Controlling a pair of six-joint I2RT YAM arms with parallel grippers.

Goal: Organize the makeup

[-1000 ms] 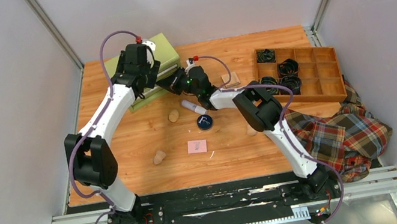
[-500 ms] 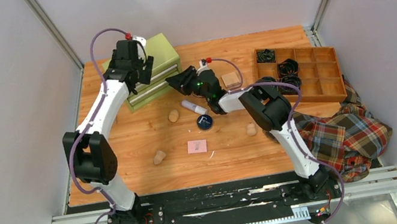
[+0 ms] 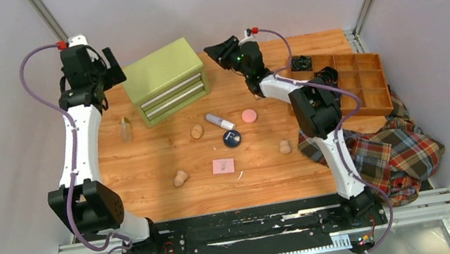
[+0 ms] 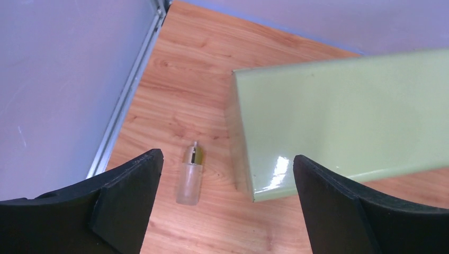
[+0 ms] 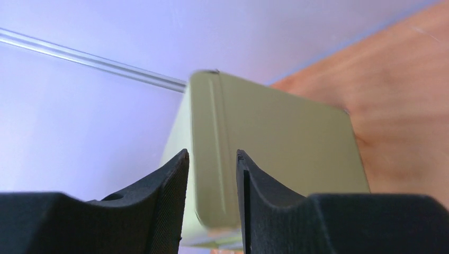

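Observation:
The makeup lies loose on the wooden table (image 3: 145, 161): a white tube (image 3: 220, 121), a pink round disc (image 3: 248, 115), a navy round compact (image 3: 232, 139), a pink square pad (image 3: 222, 166), three tan egg sponges (image 3: 197, 131) (image 3: 180, 177) (image 3: 285, 147) and a clear bottle (image 3: 125, 128) (image 4: 189, 174). The tan square is hidden. My left gripper (image 3: 112, 61) (image 4: 225, 174) is open and empty, high above the bottle, left of the green drawer chest (image 3: 166, 80). My right gripper (image 3: 213, 51) (image 5: 212, 159) is raised right of the chest, jaws a narrow gap apart, empty.
The green chest (image 4: 344, 116) (image 5: 265, 143) stands at the back left, both drawers shut. A wooden divided tray (image 3: 369, 99) with black coiled bands sits at the right. A plaid cloth (image 3: 385, 148) hangs over the right front edge. Grey walls enclose the table.
Both arms rose and drew away from the chest, the left swinging to the back left, the right toward the back. The pink disc and the bottle came into view; the tan square got covered.

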